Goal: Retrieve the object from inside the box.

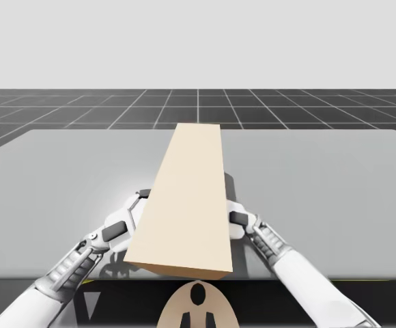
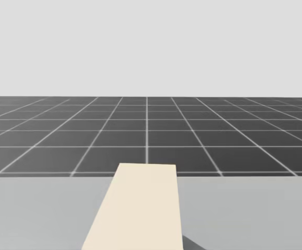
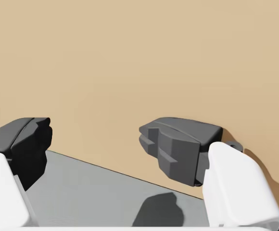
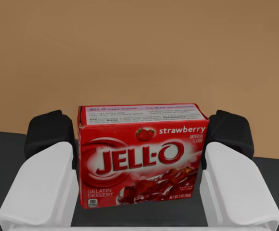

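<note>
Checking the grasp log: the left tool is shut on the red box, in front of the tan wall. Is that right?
No. It is the right tool that is shut on the red box, in front of the tan wall; the right wrist view shows it gripped from both sides. The left tool is open.

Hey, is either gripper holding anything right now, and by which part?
My right gripper holds the red box, one finger on each of its two narrow end faces. My left gripper is open and holds nothing.
</note>
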`<action>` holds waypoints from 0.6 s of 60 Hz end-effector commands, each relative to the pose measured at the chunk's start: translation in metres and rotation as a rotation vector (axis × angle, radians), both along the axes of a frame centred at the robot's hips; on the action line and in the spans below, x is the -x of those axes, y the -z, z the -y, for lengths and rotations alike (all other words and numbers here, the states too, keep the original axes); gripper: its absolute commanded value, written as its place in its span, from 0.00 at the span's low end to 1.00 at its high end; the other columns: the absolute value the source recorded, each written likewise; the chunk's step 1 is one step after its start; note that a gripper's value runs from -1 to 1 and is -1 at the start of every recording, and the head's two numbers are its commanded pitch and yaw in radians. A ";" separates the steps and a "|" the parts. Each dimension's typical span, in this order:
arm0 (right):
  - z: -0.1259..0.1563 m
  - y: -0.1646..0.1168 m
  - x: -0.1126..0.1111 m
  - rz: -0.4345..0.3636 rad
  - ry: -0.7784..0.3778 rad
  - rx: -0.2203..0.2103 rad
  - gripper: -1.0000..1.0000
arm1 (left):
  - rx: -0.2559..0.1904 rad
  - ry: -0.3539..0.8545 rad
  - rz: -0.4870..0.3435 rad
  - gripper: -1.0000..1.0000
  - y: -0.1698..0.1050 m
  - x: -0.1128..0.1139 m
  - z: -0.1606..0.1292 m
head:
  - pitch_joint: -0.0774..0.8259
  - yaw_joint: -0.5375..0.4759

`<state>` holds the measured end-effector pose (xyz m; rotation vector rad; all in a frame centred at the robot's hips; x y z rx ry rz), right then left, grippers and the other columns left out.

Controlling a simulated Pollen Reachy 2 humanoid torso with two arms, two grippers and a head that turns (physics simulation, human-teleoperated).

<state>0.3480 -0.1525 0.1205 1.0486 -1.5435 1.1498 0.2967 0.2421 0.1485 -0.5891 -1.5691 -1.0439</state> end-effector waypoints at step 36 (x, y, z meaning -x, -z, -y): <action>0.142 0.004 0.082 0.096 0.275 0.028 1.00 | 0.024 0.044 -0.018 0.00 0.002 0.004 0.015 | 0.18 0.51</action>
